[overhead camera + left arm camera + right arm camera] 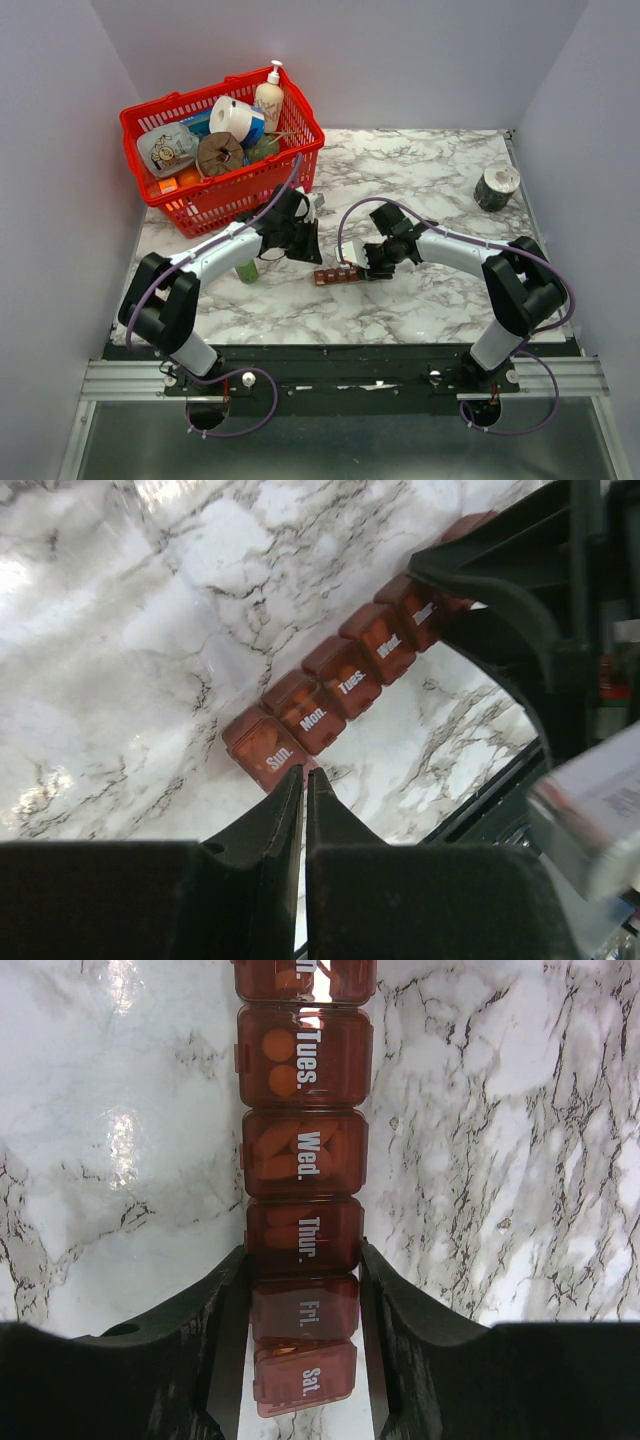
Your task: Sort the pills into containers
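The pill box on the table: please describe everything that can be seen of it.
The pill box is a narrow strip of translucent red-brown plastic, seven square lidded compartments in a row, labelled in white Sun. to Sat. Orange pills show through the Tues. and Wed. lids. It lies flat on the marble table. The right gripper clasps its sides at Thur. and Fri.; the shut left gripper points at the Sun. end.

The containers (303,1160) run off right wrist view's top; Fri., Sat. contents unclear.
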Action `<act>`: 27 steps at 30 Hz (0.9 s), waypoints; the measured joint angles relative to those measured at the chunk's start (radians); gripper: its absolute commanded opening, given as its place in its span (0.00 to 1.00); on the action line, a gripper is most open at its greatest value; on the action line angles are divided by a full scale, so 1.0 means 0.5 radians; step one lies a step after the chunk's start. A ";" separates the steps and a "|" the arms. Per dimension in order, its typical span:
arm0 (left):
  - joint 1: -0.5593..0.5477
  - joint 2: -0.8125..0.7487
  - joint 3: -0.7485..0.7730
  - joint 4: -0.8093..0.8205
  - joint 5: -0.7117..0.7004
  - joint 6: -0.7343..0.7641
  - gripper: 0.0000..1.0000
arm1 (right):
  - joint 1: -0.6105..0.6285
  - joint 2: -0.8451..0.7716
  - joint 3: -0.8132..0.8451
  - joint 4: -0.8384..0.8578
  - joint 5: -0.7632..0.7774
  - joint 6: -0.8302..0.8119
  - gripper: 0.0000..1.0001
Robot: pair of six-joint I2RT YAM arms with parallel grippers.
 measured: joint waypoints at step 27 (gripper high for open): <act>-0.056 -0.045 0.020 -0.087 -0.047 0.025 0.12 | 0.000 0.020 0.018 0.024 0.015 0.020 0.26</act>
